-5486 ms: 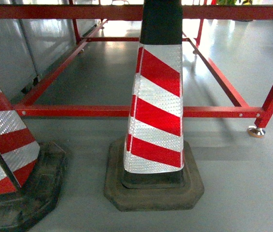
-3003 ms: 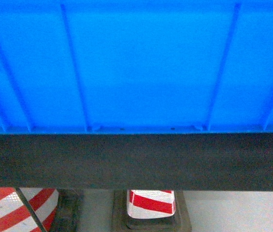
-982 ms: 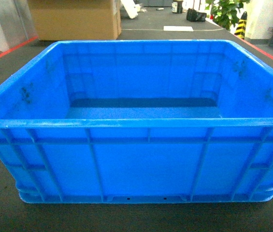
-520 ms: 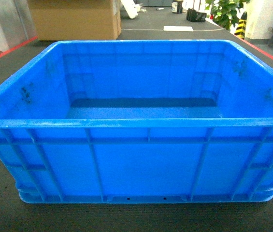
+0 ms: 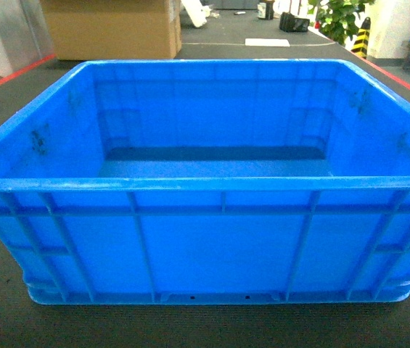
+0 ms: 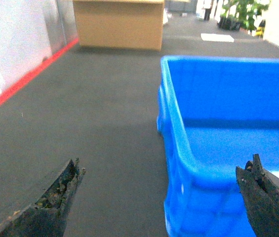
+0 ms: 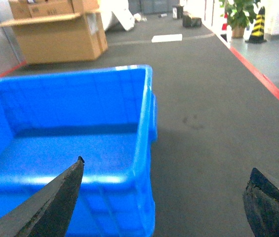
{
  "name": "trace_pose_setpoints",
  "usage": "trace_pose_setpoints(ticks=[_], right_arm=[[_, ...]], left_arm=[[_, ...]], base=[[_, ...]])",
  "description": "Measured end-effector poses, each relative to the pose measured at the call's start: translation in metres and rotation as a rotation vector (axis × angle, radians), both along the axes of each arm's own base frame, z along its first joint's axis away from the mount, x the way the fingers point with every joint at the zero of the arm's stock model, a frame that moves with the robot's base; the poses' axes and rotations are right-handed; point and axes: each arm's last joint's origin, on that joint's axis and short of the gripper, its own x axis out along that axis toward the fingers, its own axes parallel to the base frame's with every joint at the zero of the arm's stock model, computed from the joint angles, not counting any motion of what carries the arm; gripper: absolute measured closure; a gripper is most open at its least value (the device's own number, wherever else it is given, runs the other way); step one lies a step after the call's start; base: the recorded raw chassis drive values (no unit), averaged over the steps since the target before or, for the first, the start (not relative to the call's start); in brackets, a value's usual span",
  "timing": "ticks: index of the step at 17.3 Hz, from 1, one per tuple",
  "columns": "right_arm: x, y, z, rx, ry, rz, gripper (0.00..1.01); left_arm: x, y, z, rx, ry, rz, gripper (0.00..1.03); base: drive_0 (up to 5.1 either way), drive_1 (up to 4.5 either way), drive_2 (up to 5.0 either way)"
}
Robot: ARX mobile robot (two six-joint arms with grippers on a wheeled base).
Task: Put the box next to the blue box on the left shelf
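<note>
The box [image 5: 212, 246] is a large bright-blue open crate with ribbed outer walls, empty inside, resting on a dark grey surface [image 5: 1, 101] straight ahead in the head view. No gripper shows in that view. My left gripper [image 6: 164, 168] is open, its dark fingers spread wide on either side of the box's [image 6: 218, 123] near left corner without touching it. My right gripper [image 7: 166, 168] is open too, straddling the box's [image 7: 70, 138] near right corner. The left shelf and the other blue box are out of view.
A big cardboard box [image 5: 110, 29] stands behind the crate at the far left, also visible as the cardboard box [image 7: 60, 34] in the right wrist view. A potted plant [image 5: 339, 18] and a red floor line [image 7: 267, 84] lie to the right.
Over the past seconds the head view rose from striped cones and a red frame at floor level, past the crate's wall, to above the crate. In the last second both grippers moved.
</note>
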Motion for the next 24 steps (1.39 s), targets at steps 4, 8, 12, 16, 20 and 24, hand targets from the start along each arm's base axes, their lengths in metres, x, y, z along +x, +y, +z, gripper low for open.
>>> trace_pose_setpoints(ticks=[4, 8, 12, 16, 20, 24], right_arm=[[0.127, 0.012, 0.059, 0.019, 0.230, 0.051, 0.03], [0.222, 0.030, 0.036, -0.044, 0.552, 0.053, 0.03], [0.234, 0.047, 0.001, -0.093, 0.680, 0.083, 0.03], [0.235, 0.047, -0.002, -0.105, 0.679, 0.077, 0.03], [0.233, 0.046, -0.006, -0.128, 0.689, 0.085, 0.03], [0.232, 0.046, -0.008, -0.163, 0.695, 0.089, 0.27]], left_arm=[[0.135, 0.004, 0.069, 0.012, 0.074, 0.026, 0.05], [0.214, -0.007, 0.045, 0.022, 0.366, -0.006, 0.05], [0.211, -0.013, 0.012, 0.015, 0.599, -0.065, 0.05], [0.212, -0.016, 0.008, 0.013, 0.613, -0.074, 0.05], [0.211, -0.021, 0.004, 0.019, 0.648, -0.090, 0.05], [0.209, -0.024, 0.000, 0.039, 0.677, -0.089, 0.10]], base=[[0.0, 0.00, 0.0], [0.0, 0.00, 0.0], [0.0, 0.00, 0.0], [0.0, 0.00, 0.0], [0.0, 0.00, 0.0], [0.0, 0.00, 0.0]])
